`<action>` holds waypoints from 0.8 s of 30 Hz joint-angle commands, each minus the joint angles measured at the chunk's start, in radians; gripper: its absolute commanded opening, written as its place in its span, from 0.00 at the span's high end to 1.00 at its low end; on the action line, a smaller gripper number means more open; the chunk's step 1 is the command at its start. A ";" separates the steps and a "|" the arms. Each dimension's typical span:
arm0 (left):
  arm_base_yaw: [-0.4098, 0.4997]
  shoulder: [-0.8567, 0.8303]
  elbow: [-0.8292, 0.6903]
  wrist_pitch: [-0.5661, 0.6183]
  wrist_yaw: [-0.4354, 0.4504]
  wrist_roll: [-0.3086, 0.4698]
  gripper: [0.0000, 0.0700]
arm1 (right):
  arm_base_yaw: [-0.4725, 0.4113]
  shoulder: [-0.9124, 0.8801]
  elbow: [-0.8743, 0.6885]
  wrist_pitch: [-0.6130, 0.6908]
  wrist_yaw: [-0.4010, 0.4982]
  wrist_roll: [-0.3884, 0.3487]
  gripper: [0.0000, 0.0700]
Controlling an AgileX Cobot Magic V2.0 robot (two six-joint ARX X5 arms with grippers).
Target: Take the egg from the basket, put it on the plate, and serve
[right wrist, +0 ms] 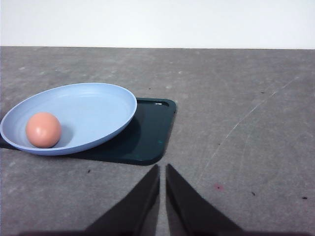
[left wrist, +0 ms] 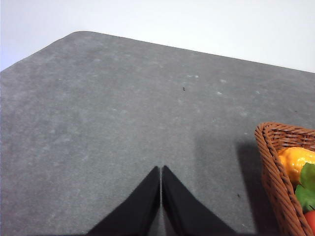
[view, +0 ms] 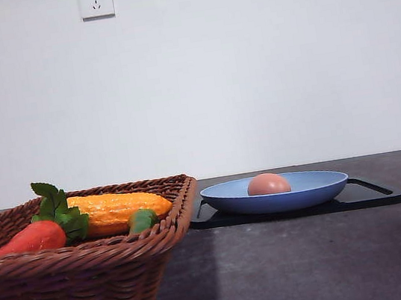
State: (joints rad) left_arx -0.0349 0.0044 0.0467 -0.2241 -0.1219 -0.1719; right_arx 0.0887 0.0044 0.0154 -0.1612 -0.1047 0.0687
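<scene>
One egg point(view: 268, 183) lies in the one blue plate point(view: 305, 193). One black tray point(view: 377, 195) sits under that plate, toward the right edge of the table point(view: 315, 261). One wicker basket point(view: 78, 289) stands at the table's near left corner. In it are one carrot point(view: 34, 237), one yellow bumpy vegetable point(view: 115, 210) and one small green piece point(view: 142, 220), too hidden to identify. One wall socket point(view: 96, 0) is on the wall behind.

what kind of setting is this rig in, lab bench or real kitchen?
Likely a staged tabletop test bench, not a kitchen: a bare grey table against a blank white wall with a socket, and a few food props, a wicker basket and a blue plate holding an egg.
</scene>
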 commanded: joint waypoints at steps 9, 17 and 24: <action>0.001 -0.002 -0.010 -0.041 0.002 -0.002 1.00 | 0.000 -0.001 -0.006 0.003 0.000 0.014 1.00; 0.001 -0.002 -0.010 -0.041 0.002 -0.002 1.00 | 0.000 -0.001 -0.006 0.003 0.000 0.014 1.00; 0.001 -0.002 -0.010 -0.041 0.002 -0.002 1.00 | 0.000 -0.001 -0.006 0.003 0.000 0.014 1.00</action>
State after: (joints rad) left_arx -0.0349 0.0044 0.0467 -0.2241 -0.1219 -0.1721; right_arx 0.0887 0.0044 0.0154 -0.1612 -0.1047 0.0689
